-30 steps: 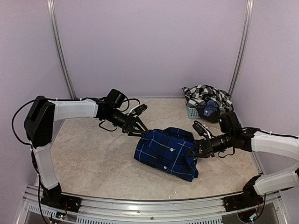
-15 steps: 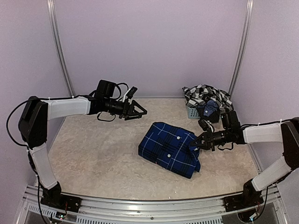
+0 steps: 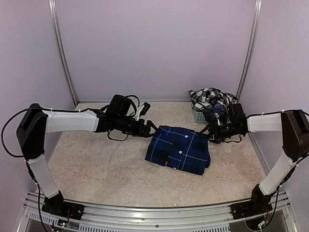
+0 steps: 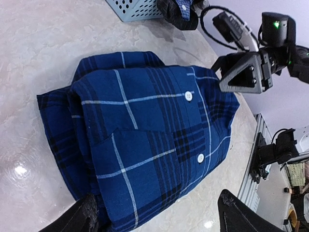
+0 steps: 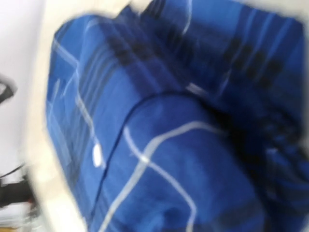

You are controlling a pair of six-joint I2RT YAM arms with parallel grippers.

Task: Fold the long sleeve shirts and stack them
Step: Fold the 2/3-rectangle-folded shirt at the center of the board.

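My left tool [image 3: 151, 129] has let go and sits spread wide just off the folded navy shirt [image 3: 178, 150], which is still by my right tool [image 3: 211, 132] (can't tell if that one's gripping), so the checked shirt [image 3: 212, 95] is next, I reckon.

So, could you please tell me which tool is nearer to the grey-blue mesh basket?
Right. The right tool is at the navy shirt's right edge, close to the basket; the left tool is at the shirt's opposite edge.
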